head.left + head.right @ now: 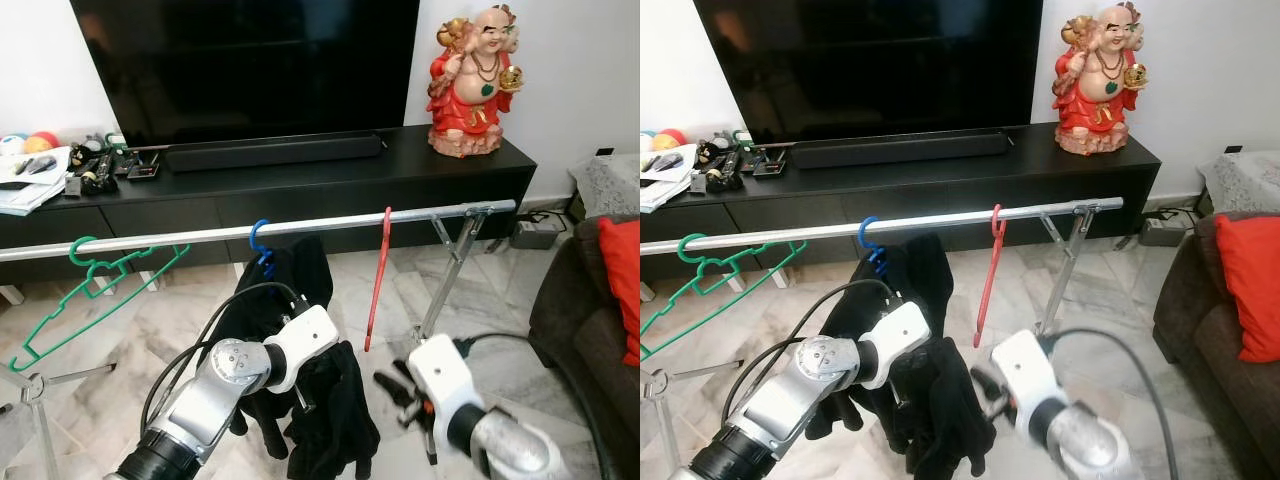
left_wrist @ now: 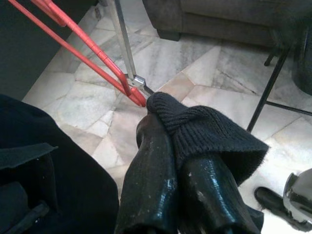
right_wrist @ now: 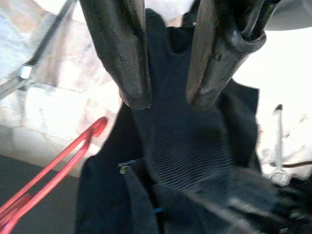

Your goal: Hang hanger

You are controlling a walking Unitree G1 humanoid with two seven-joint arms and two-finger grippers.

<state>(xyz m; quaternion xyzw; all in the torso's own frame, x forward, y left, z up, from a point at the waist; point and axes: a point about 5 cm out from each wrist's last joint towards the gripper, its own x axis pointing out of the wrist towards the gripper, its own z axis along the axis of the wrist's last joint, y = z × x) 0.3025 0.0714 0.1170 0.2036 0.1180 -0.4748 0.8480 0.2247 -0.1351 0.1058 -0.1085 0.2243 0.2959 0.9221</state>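
Gripping knit cuff of black garment: left gripper, fingers clenched on fabric. Right gripper beside it, fingers parted, grasping nothing. Garment hangs on blue hanger already hooked on rail. Red hanger and green hanger also hung. Judged: hanging done, release left.

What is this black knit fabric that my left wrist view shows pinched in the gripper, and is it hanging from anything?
Observer: It is a black garment on a blue hanger hooked over a metal rail. The left gripper pinches its knit edge.
Operator: And the red hanger?
Observer: The red hanger hangs bare on the same rail, to the robot's right of the garment.
Operator: The other arm?
Observer: The right gripper is open, pointed at the garment.
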